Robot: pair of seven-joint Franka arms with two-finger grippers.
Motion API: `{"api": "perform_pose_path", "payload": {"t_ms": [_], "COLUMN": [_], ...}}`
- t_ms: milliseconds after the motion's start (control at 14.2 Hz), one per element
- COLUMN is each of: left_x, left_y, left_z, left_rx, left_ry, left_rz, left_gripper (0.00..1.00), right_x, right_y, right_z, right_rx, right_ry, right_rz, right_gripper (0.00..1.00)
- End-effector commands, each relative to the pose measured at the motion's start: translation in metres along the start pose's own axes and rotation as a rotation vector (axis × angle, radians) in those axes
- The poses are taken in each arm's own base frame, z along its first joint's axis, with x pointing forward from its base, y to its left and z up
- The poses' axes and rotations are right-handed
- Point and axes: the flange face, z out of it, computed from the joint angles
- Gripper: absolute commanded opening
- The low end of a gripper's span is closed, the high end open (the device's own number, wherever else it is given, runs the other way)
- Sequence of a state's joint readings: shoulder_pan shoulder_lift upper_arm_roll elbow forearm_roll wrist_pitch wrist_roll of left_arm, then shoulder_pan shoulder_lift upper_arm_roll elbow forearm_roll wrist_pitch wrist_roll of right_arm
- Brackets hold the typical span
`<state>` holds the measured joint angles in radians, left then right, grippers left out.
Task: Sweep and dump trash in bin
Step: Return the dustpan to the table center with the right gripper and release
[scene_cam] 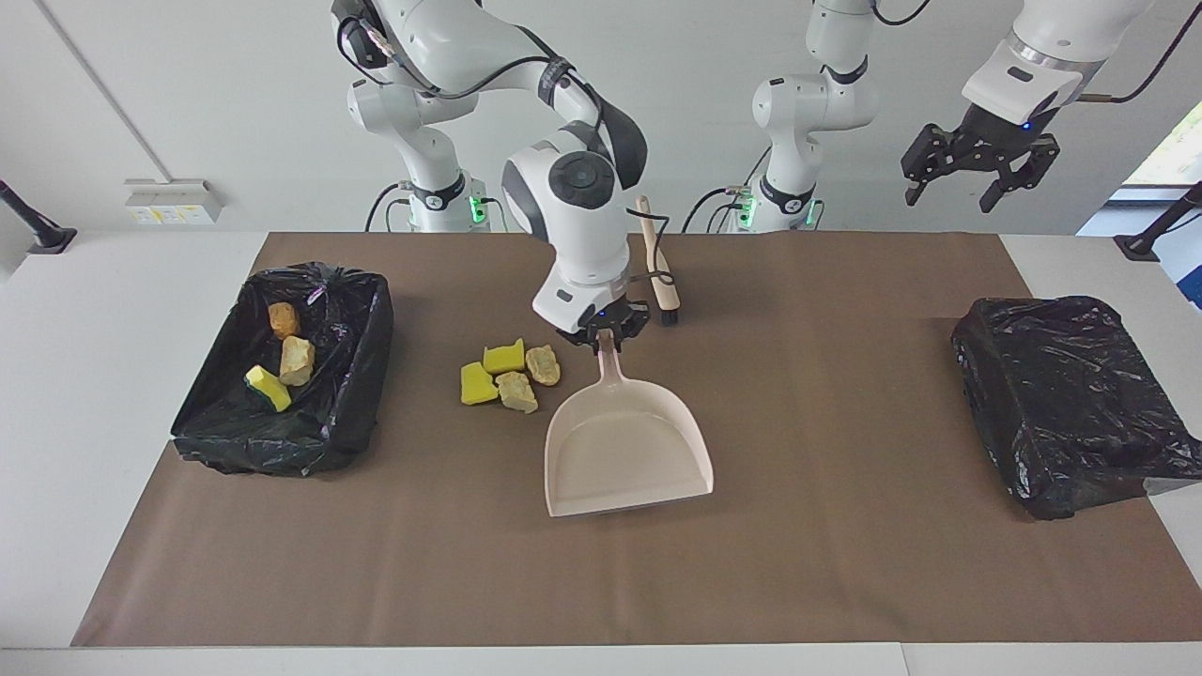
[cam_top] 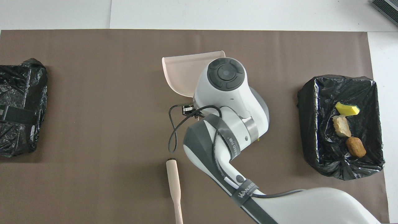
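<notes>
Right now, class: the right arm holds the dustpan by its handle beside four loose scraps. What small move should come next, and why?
Probably set the dustpan down flat beside the four scraps. The right gripper grips its handle, the pan is empty, and the brush lies unused while the left gripper waits, open.

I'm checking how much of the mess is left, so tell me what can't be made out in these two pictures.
- Overhead view: the four loose scraps are hidden under the right arm.
- Overhead view: the dustpan is half covered by that arm; its handle is hidden.
- Overhead view: the brush is cut off by the bottom edge.
- Both views: the closed black bag hides its contents.
</notes>
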<state>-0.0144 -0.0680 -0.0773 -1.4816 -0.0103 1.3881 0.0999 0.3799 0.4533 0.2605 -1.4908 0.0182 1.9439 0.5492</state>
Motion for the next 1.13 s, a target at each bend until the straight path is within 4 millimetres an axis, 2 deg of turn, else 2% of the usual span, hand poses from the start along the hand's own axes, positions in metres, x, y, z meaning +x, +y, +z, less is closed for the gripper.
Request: {"api": "perform_pose_path", "payload": {"t_ms": [0,70,211,352,422,563,704,774,845,915,985,1056], "left_x": [-0.003,-0.003,-0.003,-0.002,-0.002,-0.003,-0.003,-0.003,-0.003,-0.003,-0.003,-0.003], "left_y": [0.002,0.003,0.003,0.003,0.003,0.003,0.002,0.003,0.002,0.002,0.001,0.001], "left_z": [-0.006,-0.006,-0.007,-0.006,-0.007,-0.006,-0.006,-0.006,-0.006,-0.006,-0.006,-0.006], "left_rx": [0.020,0.017,0.018,0.019,0.018,0.017,0.017,0.017,0.017,0.017,0.017,0.017], "left_ry": [-0.003,-0.002,0.004,0.002,0.005,0.001,0.001,0.001,0.001,0.001,-0.001,-0.001], "left_rz": [0.010,0.006,0.008,0.010,0.014,0.020,0.022,0.018,0.009,0.008,0.006,0.005], "left_gripper": [1.00,1.00,1.00,1.00,1.00,1.00,1.00,1.00,1.00,1.00,1.00,1.00], "right_x": [0.002,0.001,0.000,-0.007,-0.006,-0.001,-0.004,-0.003,-0.004,-0.005,-0.006,-0.005], "right_y": [-0.051,-0.059,-0.060,-0.071,-0.071,-0.065,-0.066,-0.064,-0.065,-0.064,-0.065,-0.064], "right_z": [0.042,0.046,0.047,0.066,0.073,0.073,0.089,0.090,0.088,0.087,0.081,0.073], "right_rx": [0.056,0.064,0.064,0.054,0.053,0.042,0.005,0.003,0.003,-0.005,-0.007,-0.007], "right_ry": [0.007,0.014,0.013,0.001,0.000,0.011,0.013,0.009,0.012,0.005,0.016,0.021], "right_rz": [0.105,0.115,0.142,0.147,0.147,0.132,0.092,0.094,0.088,0.070,0.052,0.053], "right_gripper": [0.00,0.00,0.00,0.00,0.00,0.00,0.00,0.00,0.20,0.73,1.00,1.00]}}
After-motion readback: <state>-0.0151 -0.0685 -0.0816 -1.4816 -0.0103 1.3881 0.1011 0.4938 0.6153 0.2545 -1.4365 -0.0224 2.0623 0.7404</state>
